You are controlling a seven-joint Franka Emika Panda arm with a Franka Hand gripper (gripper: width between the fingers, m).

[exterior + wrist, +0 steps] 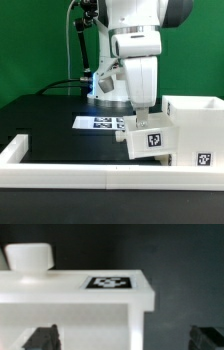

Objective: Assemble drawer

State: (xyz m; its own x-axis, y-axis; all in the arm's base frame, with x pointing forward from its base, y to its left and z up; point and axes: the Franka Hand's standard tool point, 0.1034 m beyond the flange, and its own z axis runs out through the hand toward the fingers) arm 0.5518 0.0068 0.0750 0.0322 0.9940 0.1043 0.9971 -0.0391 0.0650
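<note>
A low white drawer box [150, 140] with a square marker tag lies tilted right against the large white casing [197, 118] at the exterior view's right. My gripper [140, 113] hangs right above the box. In the wrist view the box [70, 297] fills the near side, with its tag [108, 282] and a white knob [28, 258]. My gripper [125, 336] is open. One fingertip [42, 337] stands over the box and the other [208, 336] over the dark table beside it. The second low box is out of view.
The marker board [100, 122] lies on the black table behind the box. A long low white rail [80, 172] edges the table's front. The arm's base and cables stand at the back.
</note>
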